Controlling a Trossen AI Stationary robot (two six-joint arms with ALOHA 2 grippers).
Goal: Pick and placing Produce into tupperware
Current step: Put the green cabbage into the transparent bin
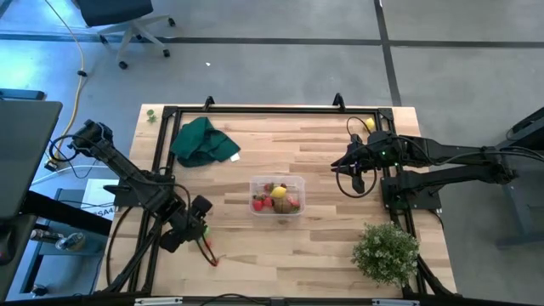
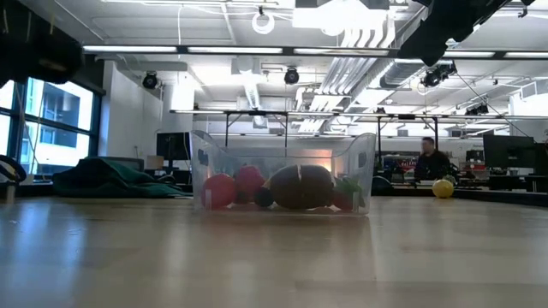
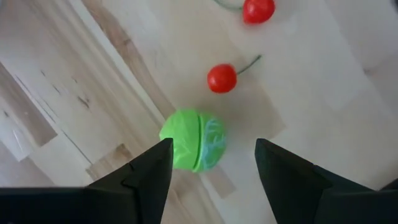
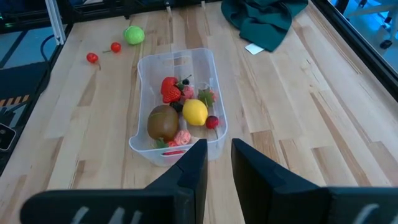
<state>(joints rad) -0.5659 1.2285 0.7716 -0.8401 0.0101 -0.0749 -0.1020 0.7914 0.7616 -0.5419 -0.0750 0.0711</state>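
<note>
We hold the left gripper (image 3: pixel 211 171) over the near left part of the desk (image 1: pixel 323 246), fingers apart and empty. The green toy vegetable (image 3: pixel 193 140) lies on the wood directly ahead, left of the centre of the gap between the fingers; being round, it shows no long axis. The cherry pair (image 3: pixel 222 78) lies just beyond it. The left arm is clearly the nearer one. Farther off, the tupperware (image 1: pixel 276 195) sits mid-desk, already holding several produce pieces. The right gripper (image 4: pixel 214 168) waits beyond it, fingers narrowly apart and empty.
</note>
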